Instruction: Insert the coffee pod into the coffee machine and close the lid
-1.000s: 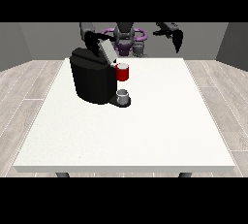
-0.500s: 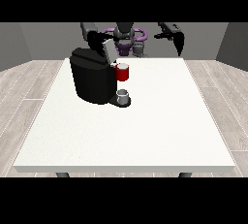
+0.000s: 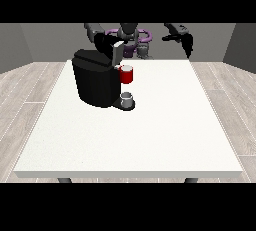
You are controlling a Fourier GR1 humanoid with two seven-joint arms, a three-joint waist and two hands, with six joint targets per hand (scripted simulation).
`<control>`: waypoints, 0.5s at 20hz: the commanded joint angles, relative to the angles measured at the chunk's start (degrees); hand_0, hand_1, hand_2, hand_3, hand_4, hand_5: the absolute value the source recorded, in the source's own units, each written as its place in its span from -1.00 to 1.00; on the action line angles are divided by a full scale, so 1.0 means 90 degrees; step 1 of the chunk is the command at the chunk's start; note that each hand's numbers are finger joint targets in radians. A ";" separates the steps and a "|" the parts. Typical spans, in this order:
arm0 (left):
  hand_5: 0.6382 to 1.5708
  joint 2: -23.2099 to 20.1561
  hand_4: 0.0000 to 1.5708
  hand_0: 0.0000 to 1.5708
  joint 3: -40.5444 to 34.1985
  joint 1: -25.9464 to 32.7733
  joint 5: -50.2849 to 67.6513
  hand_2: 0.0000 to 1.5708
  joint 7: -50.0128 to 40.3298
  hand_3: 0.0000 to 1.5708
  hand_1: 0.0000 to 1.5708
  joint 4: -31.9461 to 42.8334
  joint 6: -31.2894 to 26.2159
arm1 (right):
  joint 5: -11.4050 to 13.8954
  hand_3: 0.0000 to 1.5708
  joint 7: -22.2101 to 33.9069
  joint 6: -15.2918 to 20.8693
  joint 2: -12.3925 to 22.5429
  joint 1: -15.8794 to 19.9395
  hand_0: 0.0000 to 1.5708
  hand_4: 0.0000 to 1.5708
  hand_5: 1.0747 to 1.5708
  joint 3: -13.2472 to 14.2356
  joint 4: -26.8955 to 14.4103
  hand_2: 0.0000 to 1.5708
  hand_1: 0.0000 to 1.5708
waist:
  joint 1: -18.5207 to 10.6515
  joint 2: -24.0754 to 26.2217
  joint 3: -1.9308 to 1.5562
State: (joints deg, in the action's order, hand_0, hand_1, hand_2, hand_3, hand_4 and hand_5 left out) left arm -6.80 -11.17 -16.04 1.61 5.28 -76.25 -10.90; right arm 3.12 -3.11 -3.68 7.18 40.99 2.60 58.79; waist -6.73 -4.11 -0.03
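Front view showed me behind the white surface [image 3: 150,140], with the black coffee machine [image 3: 97,82] standing on its far part, towards the view's left. My hand at the view's left [image 3: 106,42] was up at the machine's top, at the raised lid [image 3: 118,52], which stood open and tilted. I judged the step in hand to be the closing of that lid. Whether the fingers of that hand were curled or straight I could not tell; it was dark against the dark machine, and I could not tell if it touched the lid or only hung just beside it.

A red thing at the machine [image 3: 127,74] sat at its front, and below it a grey thing [image 3: 127,99] stood on the machine's base; I could not tell it for the pod, so I placed the pod nowhere.

My hand at the view's right [image 3: 186,41] hung above the surface's far edge, well apart from the machine, fingers pointing down and holding nothing.

The next move, as I judged it, called for pressing the lid down until it lay flat.
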 commanded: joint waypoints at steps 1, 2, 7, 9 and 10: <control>1.00 -0.0051 -0.76 -1.00 0.0023 0.0063 0.0074 -1.00 0.0038 -1.00 -1.00 0.0088 -0.0101 | 0.0344 -1.00 -0.0005 0.0214 -0.0193 0.0201 -1.00 -0.92 1.00 -0.0256 -0.0056 -1.00 -1.00 | -0.0124 0.0000 0.0004; 1.00 0.0191 -0.79 -1.00 0.0232 -0.0268 -0.0096 -1.00 -0.0430 -1.00 -1.00 -0.0024 0.0255 | 0.0404 -1.00 0.0252 0.0302 -0.0270 0.0475 -1.00 -0.73 1.00 -0.0310 -0.0070 -1.00 -1.00 | -0.0074 0.0113 0.0003; 1.00 0.0077 -0.77 -1.00 0.0233 0.0129 0.0052 -1.00 -0.0111 -1.00 -1.00 -0.0118 0.0004 | 0.0637 -1.00 -0.0087 0.0368 -0.0282 0.0411 -1.00 -0.82 1.00 -0.0321 -0.0242 -1.00 -1.00 | -0.0185 0.0104 0.0003; 1.00 -0.0098 -0.80 -1.00 0.0115 0.0121 0.0176 -1.00 0.0286 -1.00 -1.00 -0.0048 -0.0227 | 0.0566 -1.00 -0.0545 0.0256 -0.0066 0.0433 -1.00 -0.82 1.00 -0.0088 -0.0404 -1.00 -1.00 | -0.0223 -0.0244 0.0003; 1.00 -0.0217 -1.00 -1.00 -0.0152 -0.0052 0.0189 -1.00 0.0672 -1.00 -1.00 0.0592 -0.0184 | 0.0560 -1.00 0.0096 0.0215 -0.0238 0.0789 -1.00 -0.85 1.00 -0.0249 -0.0078 -1.00 -1.00 | 0.0086 -0.0237 0.0006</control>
State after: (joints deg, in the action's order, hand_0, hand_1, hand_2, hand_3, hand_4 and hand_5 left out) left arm -7.51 -10.94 -15.71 2.83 6.94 -75.16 -11.86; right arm 7.67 -4.22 -1.87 6.08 45.24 0.79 57.03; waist -7.63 -5.03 -0.01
